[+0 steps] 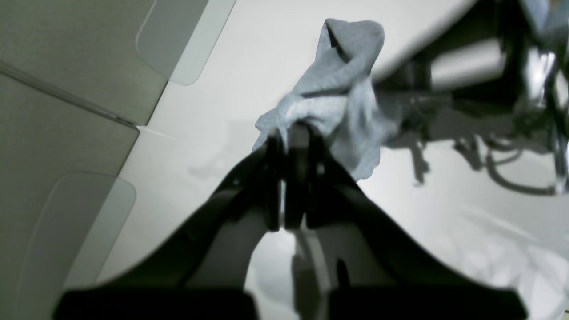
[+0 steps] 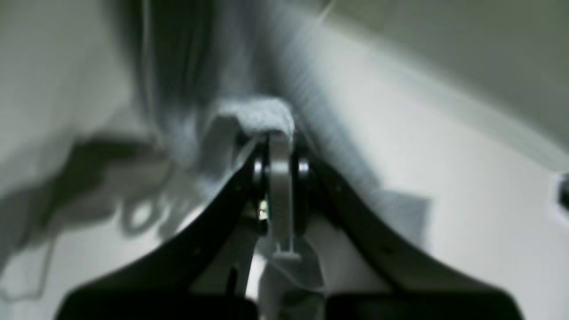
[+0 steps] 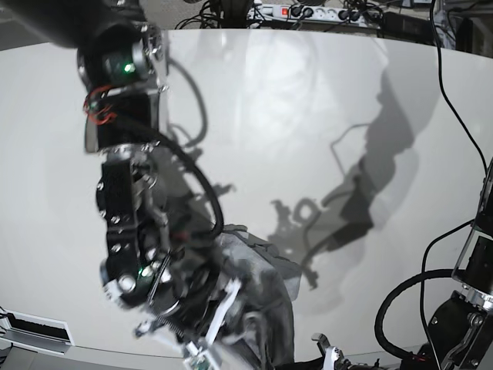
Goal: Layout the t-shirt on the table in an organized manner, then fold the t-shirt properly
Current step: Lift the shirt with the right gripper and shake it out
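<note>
The heather-grey t-shirt (image 3: 266,297) is bunched in a crumpled heap near the front edge of the white table (image 3: 308,116). In the left wrist view my left gripper (image 1: 289,133) is shut on a fold of the t-shirt (image 1: 338,84), which rises in a twisted bundle beyond the fingers. The right wrist view is blurred, but my right gripper (image 2: 279,138) is shut on a thick edge of grey t-shirt (image 2: 258,113) cloth draped over its tips. In the base view the right arm (image 3: 127,231) leans over the heap and hides part of it. No lettering shows.
A power strip (image 3: 308,11) and cables (image 3: 451,108) lie along the table's far and right edges. Grey-green floor (image 1: 66,89) shows past the table's curved edge. The left arm's forearm shows at the lower right.
</note>
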`<move>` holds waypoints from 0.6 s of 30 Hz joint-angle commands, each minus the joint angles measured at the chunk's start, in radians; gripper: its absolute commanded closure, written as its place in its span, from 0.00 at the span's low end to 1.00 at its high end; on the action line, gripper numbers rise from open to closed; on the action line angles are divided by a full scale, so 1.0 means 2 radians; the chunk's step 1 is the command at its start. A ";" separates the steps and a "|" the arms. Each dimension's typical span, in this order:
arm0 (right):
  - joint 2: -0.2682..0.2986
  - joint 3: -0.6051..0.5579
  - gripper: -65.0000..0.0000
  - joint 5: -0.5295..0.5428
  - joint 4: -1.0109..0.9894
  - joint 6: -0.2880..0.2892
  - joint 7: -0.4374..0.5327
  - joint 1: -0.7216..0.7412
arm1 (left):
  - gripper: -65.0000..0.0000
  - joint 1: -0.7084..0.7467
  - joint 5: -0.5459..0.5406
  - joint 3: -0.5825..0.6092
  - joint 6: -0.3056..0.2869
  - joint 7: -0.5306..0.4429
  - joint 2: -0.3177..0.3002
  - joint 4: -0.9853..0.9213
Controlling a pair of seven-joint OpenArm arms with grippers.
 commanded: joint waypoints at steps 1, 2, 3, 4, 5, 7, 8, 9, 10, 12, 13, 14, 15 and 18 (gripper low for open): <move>0.001 -0.001 1.00 0.004 0.006 0.002 0.004 0.008 | 1.00 -0.022 -0.007 -0.008 0.000 -0.012 -0.006 0.006; 0.003 0.000 1.00 0.003 0.006 0.006 0.004 0.008 | 1.00 -0.021 -0.007 -0.008 0.000 -0.011 -0.007 0.006; 0.008 0.000 1.00 0.003 0.006 0.012 0.004 0.008 | 1.00 -0.021 -0.007 -0.008 0.000 -0.012 -0.008 0.006; 0.013 0.000 1.00 0.003 0.006 0.016 0.004 0.008 | 1.00 -0.020 -0.007 -0.008 0.000 -0.012 -0.008 0.006; 0.021 0.000 1.00 0.003 0.006 0.016 0.004 0.008 | 1.00 -0.019 -0.007 -0.008 0.000 -0.012 -0.008 0.006; 0.041 0.000 1.00 0.002 0.007 0.009 0.003 0.015 | 1.00 -0.019 -0.007 -0.008 0.000 -0.012 -0.008 0.006; 0.053 0.000 1.00 0.002 0.007 0.000 0.000 0.020 | 1.00 -0.020 -0.007 -0.008 0.000 -0.012 -0.008 0.006; 0.065 0.000 1.00 0.002 0.008 -0.004 -0.001 0.026 | 1.00 -0.020 -0.007 -0.008 0.000 -0.012 -0.010 0.006; 0.077 0.000 1.00 0.002 0.008 -0.006 -0.001 0.031 | 1.00 -0.021 -0.007 -0.008 0.000 -0.012 -0.013 0.006; 0.103 0.000 1.00 0.002 0.008 -0.012 -0.001 0.044 | 1.00 -0.027 -0.007 -0.008 0.000 -0.010 -0.021 0.006; 0.116 0.000 1.00 0.005 0.008 -0.013 0.000 0.051 | 1.00 -0.033 -0.008 -0.008 0.000 -0.010 -0.027 0.006; 0.129 0.000 1.00 0.011 0.008 -0.012 0.000 0.059 | 1.00 -0.041 -0.008 -0.008 0.000 -0.009 -0.032 0.006; 0.142 -0.001 1.00 0.023 0.008 -0.010 0.000 0.067 | 1.00 -0.049 -0.010 -0.008 0.000 -0.009 -0.039 0.006; 0.180 -0.001 1.00 0.065 0.008 0.009 0.000 0.094 | 1.00 -0.078 -0.054 -0.008 0.000 0.014 -0.052 0.006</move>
